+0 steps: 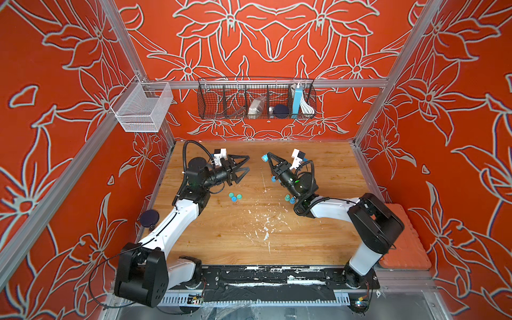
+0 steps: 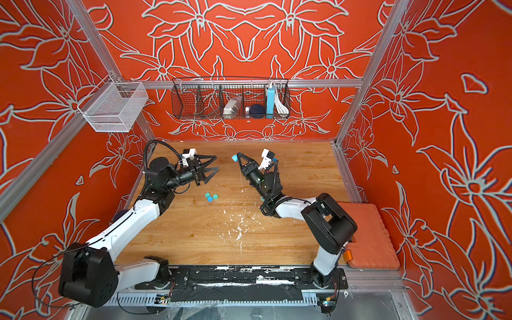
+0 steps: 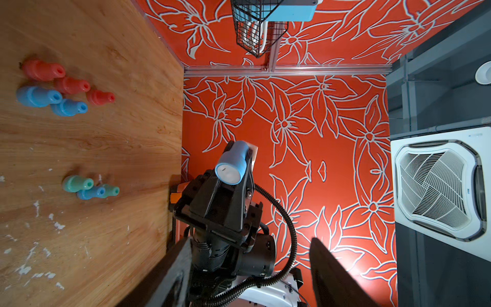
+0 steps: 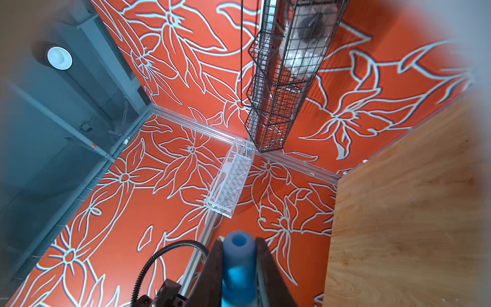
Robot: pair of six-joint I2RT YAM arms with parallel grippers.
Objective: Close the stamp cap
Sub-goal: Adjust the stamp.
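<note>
Blue stamp (image 3: 233, 163) is squeezed tight in the right pincer (image 1: 268, 158), up in the air over the back part of the bench (image 1: 318, 235) and not touching the wood. It is gripped by its sides, so one round end sticks out past the tips and points across at the left pincer (image 1: 247, 163). I think that is so the other arm can get at the end where the cap goes (the pale flat face there may be the cap already on, I cannot tell). The left pincer is loose, with nothing between its fingers (image 3: 332, 268). It hangs near the stamp, with a gap between them. Both arms bend at the elbow and reach in from their own sides, so the two pincers point at each other. Three little teal and blue stamps (image 1: 234, 196) stand on the bench below, nearer the front.
</note>
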